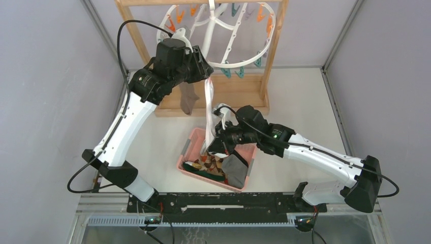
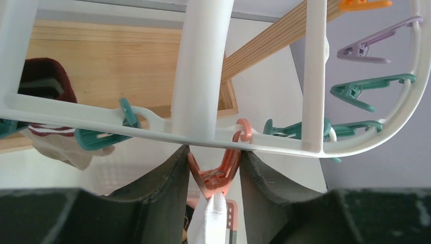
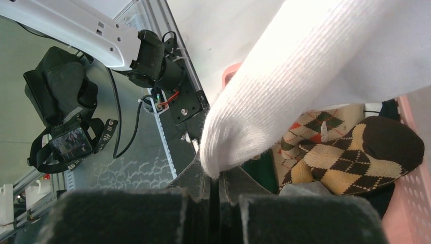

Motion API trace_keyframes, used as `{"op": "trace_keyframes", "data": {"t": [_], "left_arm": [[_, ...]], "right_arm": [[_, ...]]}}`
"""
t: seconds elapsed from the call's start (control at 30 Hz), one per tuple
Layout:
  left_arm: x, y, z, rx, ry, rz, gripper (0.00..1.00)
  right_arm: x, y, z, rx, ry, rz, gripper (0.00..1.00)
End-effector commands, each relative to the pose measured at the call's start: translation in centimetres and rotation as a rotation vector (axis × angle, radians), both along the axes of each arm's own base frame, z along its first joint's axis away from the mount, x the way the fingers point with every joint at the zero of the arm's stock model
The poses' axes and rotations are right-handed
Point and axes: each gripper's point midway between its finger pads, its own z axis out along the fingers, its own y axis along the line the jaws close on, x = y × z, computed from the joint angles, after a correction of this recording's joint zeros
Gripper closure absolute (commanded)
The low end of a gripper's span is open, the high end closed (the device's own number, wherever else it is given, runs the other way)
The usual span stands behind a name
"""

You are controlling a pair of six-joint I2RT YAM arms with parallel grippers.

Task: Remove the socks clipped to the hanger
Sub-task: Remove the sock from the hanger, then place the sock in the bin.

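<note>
The white hanger (image 1: 223, 35) hangs in the wooden frame, with orange, teal and purple clips on its rim. My left gripper (image 1: 207, 71) has a finger on each handle of a pink clip (image 2: 216, 173), which still pinches the top of a long white sock (image 1: 208, 107). My right gripper (image 1: 211, 147) is shut on that sock's toe (image 3: 228, 147), just above the pink basket (image 1: 189, 145). The sock is stretched between them. A dark grey-brown sock (image 1: 188, 99) also hangs from the hanger. A red-and-beige sock (image 2: 51, 137) is held by a teal clip (image 2: 101, 136).
The wooden frame (image 1: 277, 51) and its base (image 1: 244, 91) stand at the back. The basket holds argyle socks (image 3: 356, 152), a grey sock (image 1: 236, 168) and others. Grey walls close in on both sides. The arms' mounting rail (image 1: 223, 203) runs along the near edge.
</note>
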Motion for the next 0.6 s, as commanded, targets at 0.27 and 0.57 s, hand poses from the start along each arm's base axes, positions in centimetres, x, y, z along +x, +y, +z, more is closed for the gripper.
{"op": "trace_keyframes", "data": {"t": [0.27,0.57], "left_arm": [[-0.03,0.27,2.18,-0.008,-0.044,0.009,0.81],[-0.12,0.27,2.1,-0.006,-0.04,0.002,0.95]], "right_arm": [[-0.47,0.4,1.48,0.021,-0.026,0.021,1.0],[-0.96,-0.22,0.79,0.001,-0.017,0.028,1.0]]}}
